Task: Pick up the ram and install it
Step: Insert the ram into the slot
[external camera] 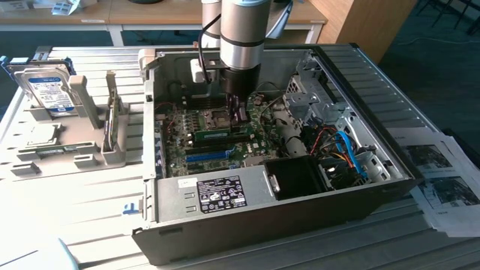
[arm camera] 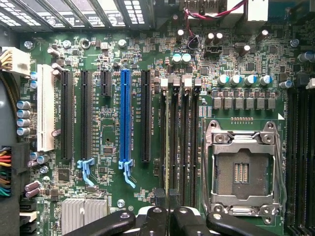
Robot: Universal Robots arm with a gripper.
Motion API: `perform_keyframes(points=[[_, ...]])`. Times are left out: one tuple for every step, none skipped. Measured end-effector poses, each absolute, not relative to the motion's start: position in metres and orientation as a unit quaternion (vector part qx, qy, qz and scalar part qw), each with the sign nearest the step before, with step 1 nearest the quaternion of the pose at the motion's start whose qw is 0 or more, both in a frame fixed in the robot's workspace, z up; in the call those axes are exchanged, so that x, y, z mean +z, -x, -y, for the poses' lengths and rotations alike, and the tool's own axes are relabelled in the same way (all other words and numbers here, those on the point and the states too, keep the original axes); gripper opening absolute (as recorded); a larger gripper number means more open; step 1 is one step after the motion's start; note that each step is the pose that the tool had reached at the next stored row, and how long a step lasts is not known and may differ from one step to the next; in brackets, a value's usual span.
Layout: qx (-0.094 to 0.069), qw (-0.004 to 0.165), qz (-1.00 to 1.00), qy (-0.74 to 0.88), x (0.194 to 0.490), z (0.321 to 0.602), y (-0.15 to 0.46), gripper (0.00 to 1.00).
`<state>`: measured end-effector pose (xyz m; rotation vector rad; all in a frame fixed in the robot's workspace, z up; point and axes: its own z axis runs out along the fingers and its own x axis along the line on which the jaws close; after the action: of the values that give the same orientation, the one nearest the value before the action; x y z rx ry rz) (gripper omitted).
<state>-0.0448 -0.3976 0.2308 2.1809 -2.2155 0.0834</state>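
Note:
The ram is a thin green stick lying along a memory slot on the motherboard, just below the fingertips in the exterior view. From the wrist it appears edge-on as a pale thin line in a dark slot beside the empty processor socket. My gripper reaches straight down into the open computer case. Its black fingers meet over the stick's near end, so the gripper is shut on the ram. How deep the stick sits in the slot is hard to tell.
A blue expansion slot and black ones lie beside the memory slots. A black fan shroud and coloured cables fill the case's right side. On the exterior view's left, a grey holder carries a hard drive and a silver processor chip. Papers lie at the right.

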Motion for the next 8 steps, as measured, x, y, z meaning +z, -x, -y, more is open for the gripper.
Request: perform_keyframes(points=[[0.027,0.016,0.712,-0.701,0.2308,0.3976,0.0448,0.12],[0.027,0.016,0.712,-0.701,0.2308,0.3976,0.0448,0.12],[0.027,0.016,0.712,-0.701,0.2308,0.3976,0.0449,0.12],[0.027,0.016,0.712,-0.701,0.2308,0.3976,0.0454,0.12],[0.027,0.016,0.712,-0.701,0.2308,0.3976,0.0457,0.12],[0.027,0.016,0.712,-0.701,0.2308,0.3976,0.0457,0.12],[0.027,0.016,0.712,-0.701,0.2307,0.3976,0.0457,0.12],[0.027,0.016,0.712,-0.701,0.2307,0.3976,0.0457,0.12]])
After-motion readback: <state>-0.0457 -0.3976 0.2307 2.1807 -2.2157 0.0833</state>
